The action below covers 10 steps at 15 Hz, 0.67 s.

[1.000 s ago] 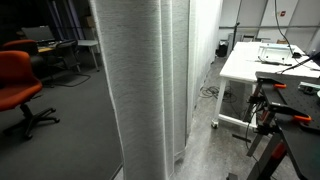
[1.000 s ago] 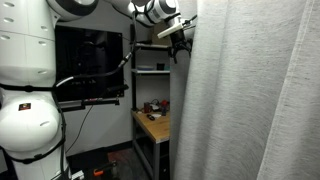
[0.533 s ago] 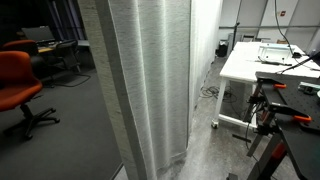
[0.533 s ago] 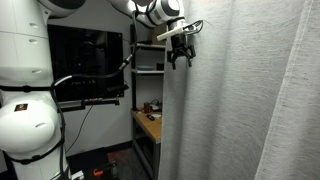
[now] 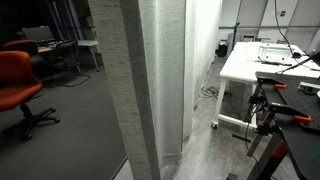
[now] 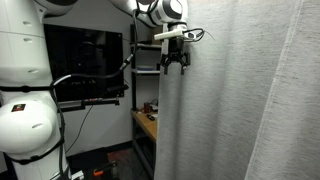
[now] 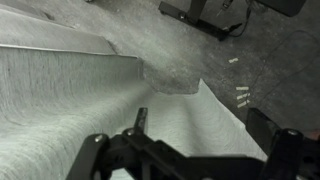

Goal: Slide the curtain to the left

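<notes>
The curtain (image 5: 160, 90) is tall, light grey and finely pleated, and reaches the floor. It fills the right of an exterior view (image 6: 240, 100), with its free edge just left of my gripper (image 6: 174, 66). The gripper is high up at that edge and pressed against the fabric. In the wrist view the curtain (image 7: 80, 90) fills most of the picture. My gripper (image 7: 202, 125) is open, its fingers (image 7: 141, 118) stand wide apart, and fabric lies between them.
An orange office chair (image 5: 15, 85) stands on the grey floor beside the curtain. A white desk (image 5: 265, 65) and a black stand (image 5: 270, 120) are on its other side. The white robot base (image 6: 25, 110) and a shelf unit with a workbench (image 6: 150, 125) stand behind the curtain's edge.
My gripper has moved left along the curtain's top part. The curtain's free edge has gone left with it, and the folds have spread out flatter.
</notes>
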Each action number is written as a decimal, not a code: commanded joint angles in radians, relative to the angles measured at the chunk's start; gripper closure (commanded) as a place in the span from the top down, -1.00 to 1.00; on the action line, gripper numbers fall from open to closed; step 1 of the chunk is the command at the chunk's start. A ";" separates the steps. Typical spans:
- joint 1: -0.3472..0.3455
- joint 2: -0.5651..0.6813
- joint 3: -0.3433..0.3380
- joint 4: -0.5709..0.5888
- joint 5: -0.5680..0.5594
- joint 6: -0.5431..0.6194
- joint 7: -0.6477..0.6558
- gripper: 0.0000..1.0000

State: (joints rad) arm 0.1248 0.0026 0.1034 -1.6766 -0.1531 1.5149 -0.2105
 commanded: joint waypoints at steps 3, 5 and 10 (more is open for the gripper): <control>-0.010 -0.154 -0.005 -0.213 0.001 0.106 -0.020 1.00; -0.011 -0.206 -0.011 -0.298 -0.001 0.198 -0.012 1.00; -0.024 -0.299 -0.048 -0.466 0.044 0.441 0.048 1.00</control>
State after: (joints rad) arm 0.1178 -0.2114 0.0718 -2.0256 -0.1492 1.8405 -0.1916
